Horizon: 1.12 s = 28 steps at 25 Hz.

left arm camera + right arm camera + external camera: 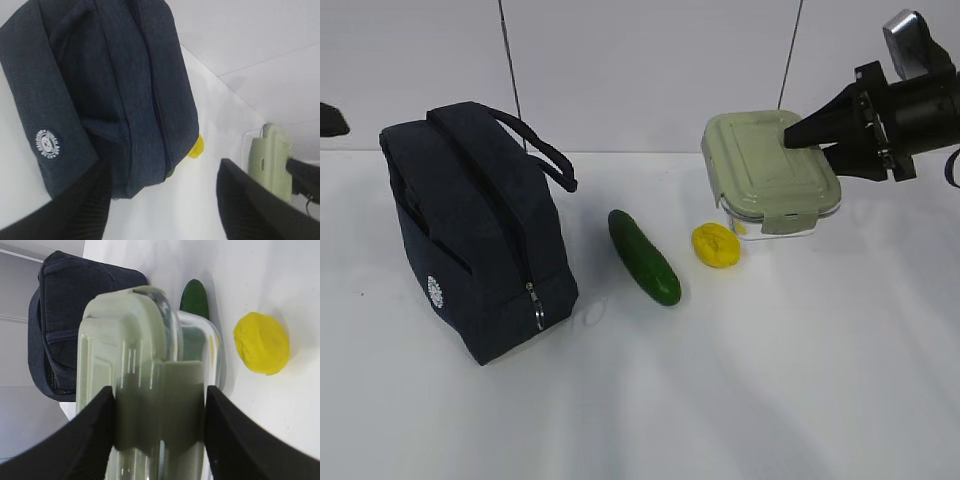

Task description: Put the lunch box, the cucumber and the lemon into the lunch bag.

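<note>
The lunch box (765, 165) with its sage-green lid is tilted at the back right, its near edge by the table. My right gripper (800, 140) is shut on its right end, one finger on the lid and one under the base (159, 395). The lemon (716, 246) lies just in front of the box, and the dark green cucumber (643, 257) lies to its left. The navy lunch bag (470, 230) stands at the left with its zipper closed. My left gripper (161, 172) is open and empty beside the bag, just showing at the exterior view's left edge (330, 120).
The white table (720, 400) runs back to a pale wall. The bag's loop handles (535, 145) hang towards the cucumber. In the left wrist view the bag (100, 75) hides most of the cucumber and part of the lemon (196, 147).
</note>
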Tool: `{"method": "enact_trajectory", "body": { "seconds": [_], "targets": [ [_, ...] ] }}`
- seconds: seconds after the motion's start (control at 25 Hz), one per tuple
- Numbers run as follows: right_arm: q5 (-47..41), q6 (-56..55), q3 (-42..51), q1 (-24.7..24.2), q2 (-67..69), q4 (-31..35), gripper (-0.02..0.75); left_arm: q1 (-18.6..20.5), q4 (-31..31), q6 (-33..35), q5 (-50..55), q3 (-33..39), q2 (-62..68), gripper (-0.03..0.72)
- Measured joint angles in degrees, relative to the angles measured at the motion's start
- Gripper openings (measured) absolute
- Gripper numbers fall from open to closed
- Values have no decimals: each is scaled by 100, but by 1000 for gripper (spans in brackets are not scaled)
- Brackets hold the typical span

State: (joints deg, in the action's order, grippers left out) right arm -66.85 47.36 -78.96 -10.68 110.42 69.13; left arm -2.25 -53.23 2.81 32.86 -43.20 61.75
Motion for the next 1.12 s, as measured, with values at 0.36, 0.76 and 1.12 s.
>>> {"method": "enact_trajectory", "body": {
  "seconds": [0.36,0.76,1.12],
  "targets": [
    [0,106,0,0,0,71,417,0,-1784,920,-330,-399,1504,465],
    [0,162,0,0,0,95,417,0,-2190,1150,-445,-631,2428,410],
    [0,174,0,0,0,95,416,-11,-2800,1523,-481,-668,2836,284]
  ]
}}
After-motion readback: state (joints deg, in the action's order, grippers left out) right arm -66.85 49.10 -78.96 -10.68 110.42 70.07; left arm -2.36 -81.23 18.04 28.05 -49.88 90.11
